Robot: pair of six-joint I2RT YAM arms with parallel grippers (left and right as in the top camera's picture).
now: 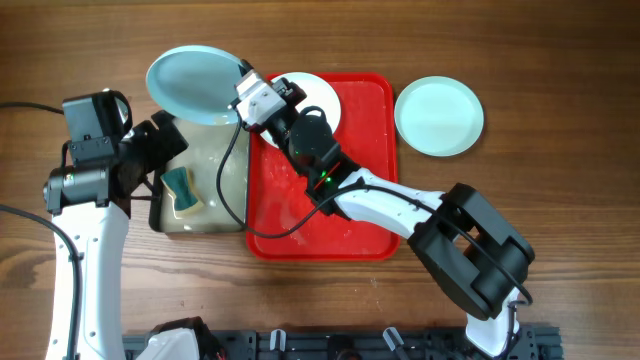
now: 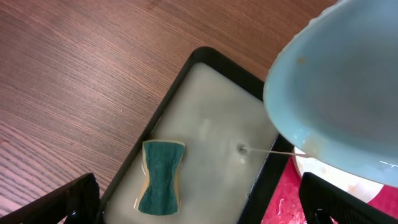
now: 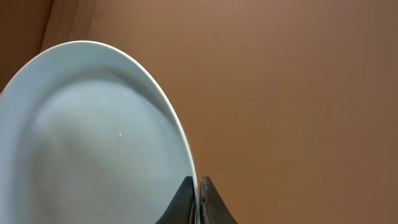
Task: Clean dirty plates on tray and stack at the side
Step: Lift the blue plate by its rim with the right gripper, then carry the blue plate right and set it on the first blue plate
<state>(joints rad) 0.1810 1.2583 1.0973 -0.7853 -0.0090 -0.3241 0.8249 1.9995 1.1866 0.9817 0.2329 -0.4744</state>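
Pale turquoise round smooth plate (image 1: 195,84), held tilted above the black-rimmed grey-green tray (image 1: 225,190) w/ cloudy liquid. Right gripper (image 1: 243,78) clamped on the plate's rim. White round plate (image 1: 325,95) lies in the bright red rectangular plastic tray (image 1: 375,130). Second turquoise plate (image 1: 438,115) sits on the wood-grain table (image 1: 560,100), right of the red tray. Teal hourglass sponge (image 1: 182,190) lies in the liquid. Left gripper (image 2: 199,202): fingers apart, empty. No readable writing.
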